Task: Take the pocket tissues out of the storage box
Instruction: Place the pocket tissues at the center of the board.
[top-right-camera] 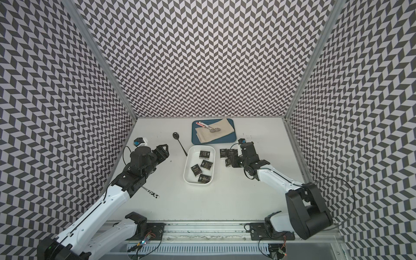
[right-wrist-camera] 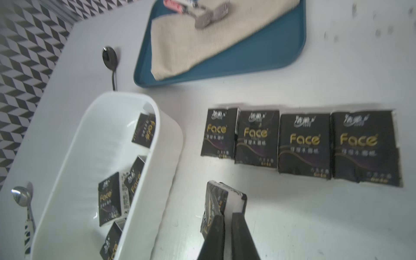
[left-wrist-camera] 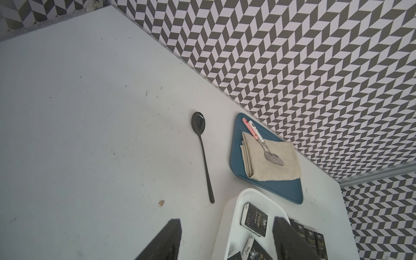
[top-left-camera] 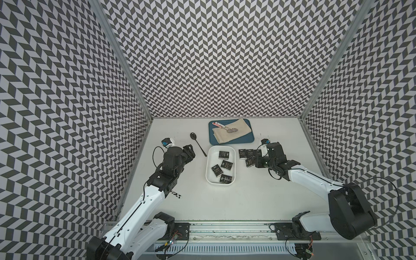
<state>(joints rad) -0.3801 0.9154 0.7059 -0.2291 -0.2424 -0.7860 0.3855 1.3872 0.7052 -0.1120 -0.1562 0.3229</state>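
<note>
Right claw (right-wrist-camera: 227,217) pinching tissue packet (right-wrist-camera: 213,198); forearm (top-left-camera: 311,178) reaching inward, low.

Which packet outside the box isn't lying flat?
The packet pinched on edge in the right tool. The other four lie flat, label up, in a row beside the box.

Bright, even overhead light; shadows soft.
I see the blue tray (right-wrist-camera: 258,56) blurred in the right wrist view; both top views stretch at their edges.

Gold "Face" lettering stands on the black pocket tissues (right-wrist-camera: 305,144), the smaller Chinese print too blurred to read.
</note>
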